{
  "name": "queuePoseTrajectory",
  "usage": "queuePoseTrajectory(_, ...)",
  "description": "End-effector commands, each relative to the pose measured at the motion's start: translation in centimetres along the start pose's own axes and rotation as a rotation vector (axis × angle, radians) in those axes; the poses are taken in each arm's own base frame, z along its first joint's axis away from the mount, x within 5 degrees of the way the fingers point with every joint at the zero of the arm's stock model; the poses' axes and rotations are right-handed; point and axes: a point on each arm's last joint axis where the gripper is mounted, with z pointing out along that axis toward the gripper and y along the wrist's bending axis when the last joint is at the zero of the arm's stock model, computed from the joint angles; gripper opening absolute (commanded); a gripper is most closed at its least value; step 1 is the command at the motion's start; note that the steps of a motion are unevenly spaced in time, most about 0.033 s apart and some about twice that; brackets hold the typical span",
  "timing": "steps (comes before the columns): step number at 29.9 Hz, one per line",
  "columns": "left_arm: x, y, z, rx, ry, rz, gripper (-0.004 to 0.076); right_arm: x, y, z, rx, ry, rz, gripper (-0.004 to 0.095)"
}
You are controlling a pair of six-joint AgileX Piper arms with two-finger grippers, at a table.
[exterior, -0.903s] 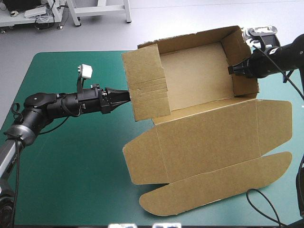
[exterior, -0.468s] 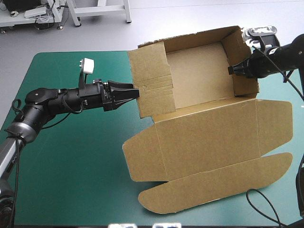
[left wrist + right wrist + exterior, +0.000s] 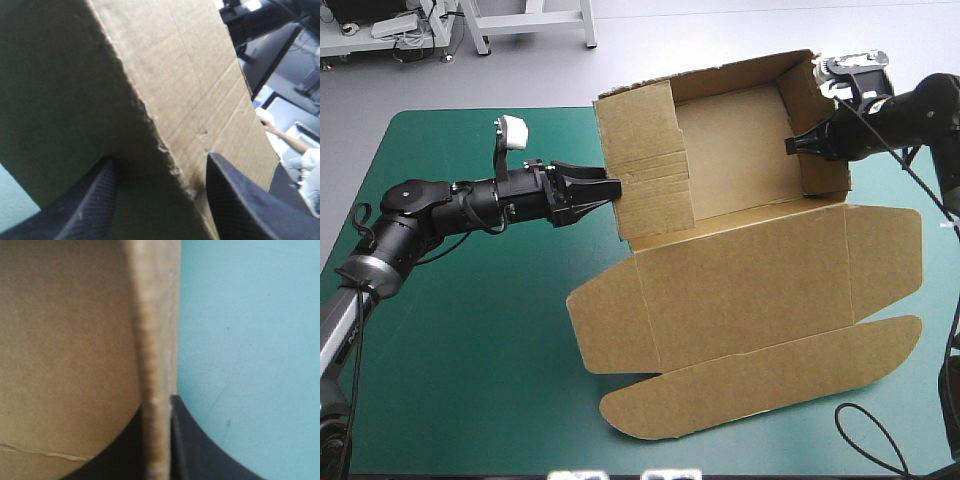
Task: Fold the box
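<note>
The box (image 3: 735, 160) runs left to right, lid (image 3: 750, 290) flat nearward. The right gripper (image 3: 792, 146) pinches its right wall. The left gripper (image 3: 610, 187) waits at the left wall, fingers apart.

Left end effector (image 3: 612, 188) has opened — the box (image 3: 740, 300) slid leftward.

1. The desk (image 3: 470, 400) is filling most of the high view and is wearing a teal-green cover (image 3: 460, 320) with a rounded far-left corner.
2. A pale grey floor (image 3: 720, 30) is showing beyond the desk's far edge and along its left side.
3. White furniture legs (image 3: 588, 30) are standing on that floor, past the far edge.
4. Soft, even light is falling across cover and floor.
</note>
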Motion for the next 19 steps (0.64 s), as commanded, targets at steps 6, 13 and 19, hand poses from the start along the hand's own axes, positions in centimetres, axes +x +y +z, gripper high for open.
queuePoseTrajectory(6, -4.5, -2.2, 0.3, -0.266, -0.016, 0.113, 0.0396, -2.1, 3.4, -1.9, 0.022, -0.202, -0.007, -0.0012)
queuePoseTrajectory(13, -5.8, -2.2, -0.6, -0.438, 0.044, 0.125, 0.0396, -2.1, 4.4, -1.1, -0.018, -0.188, 0.017, -0.0012)
queuePoseTrajectory(19, -6.3, -1.9, -1.2, -0.561, 0.072, 0.101, 0.0396, -2.4, 5.2, -0.5, -0.131, -0.196, 0.059, -0.0013)
